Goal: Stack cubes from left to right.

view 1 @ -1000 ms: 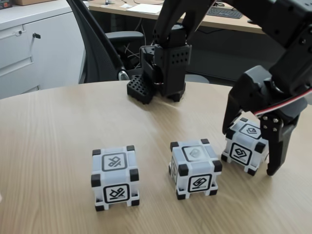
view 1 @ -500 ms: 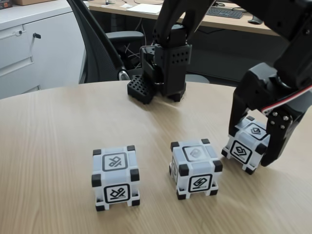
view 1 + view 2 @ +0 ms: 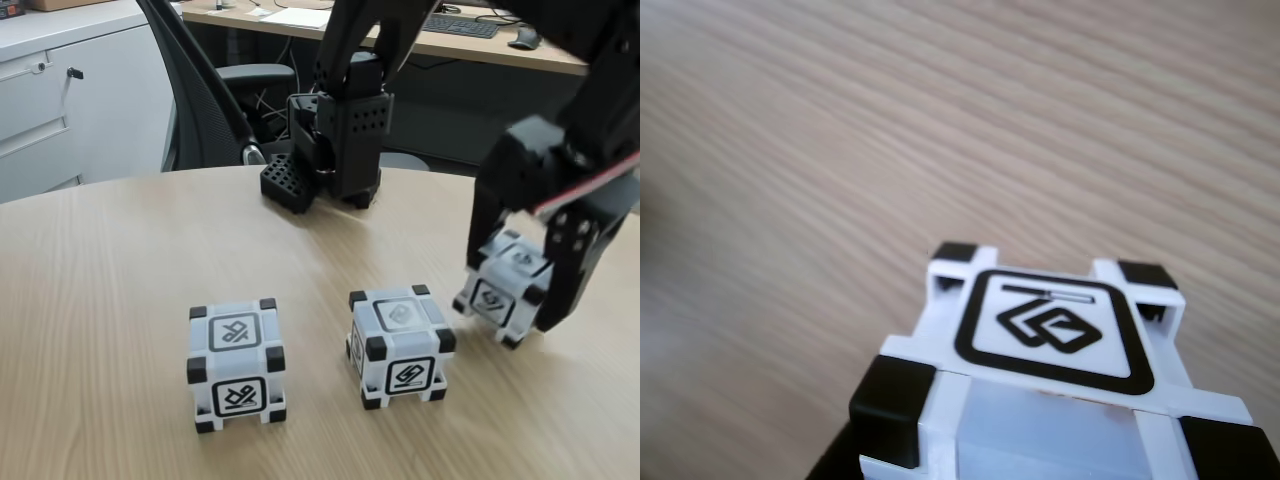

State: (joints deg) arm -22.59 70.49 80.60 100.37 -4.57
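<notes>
black end effector (image 3: 512, 298) is gripping the small white plastic cube with black corners (image 3: 503, 290) between its fingers, tilting just off the wooden tabletop (image 3: 120, 280). two matching cubes (image 3: 400, 345) are sitting to its left; lifting straight up first seems best.

Three alike white cubes with black corner blocks and a black-framed square glyph on each face form a loose row in the fixed view. The left cube (image 3: 236, 365) and the middle cube (image 3: 400, 346) both sit flat and upright on the table (image 3: 120, 300), well apart from each other. The right cube (image 3: 503, 288) is tilted, leaning away from the middle cube, and clamped between the fingers of the hand (image 3: 510, 298). In the other view this cube (image 3: 1040, 390) shows close up, its glyph face turned toward the camera above the wood grain.
</notes>
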